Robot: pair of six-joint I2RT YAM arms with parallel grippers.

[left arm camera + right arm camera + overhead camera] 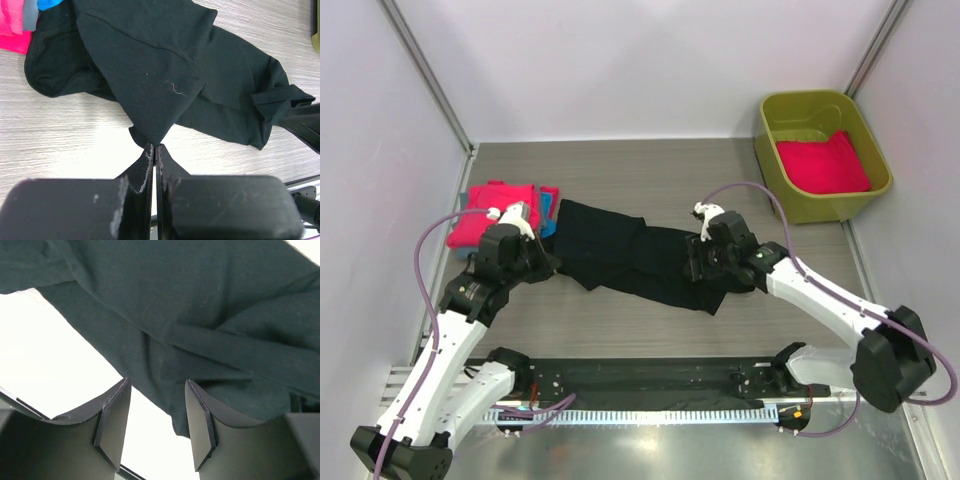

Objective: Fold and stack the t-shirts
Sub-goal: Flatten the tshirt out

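Black t-shirt (630, 262): lies crumpled across mid tabletop (650, 165), between both arms, left end just beside pink t-shirt stack (485, 215). Left gripper (154, 146): I see it clenched on thin corner of black cloth. Right gripper (155, 390): jaws spread, cloth edge in gap, nothing gripped. Risk, my judgement: pinch sits at very tip, so pull may slip corner free. One-sided lift may drag shirt into stack, disturbing it.

Black t-shirt (150, 60) corner in left gripper (154, 147)
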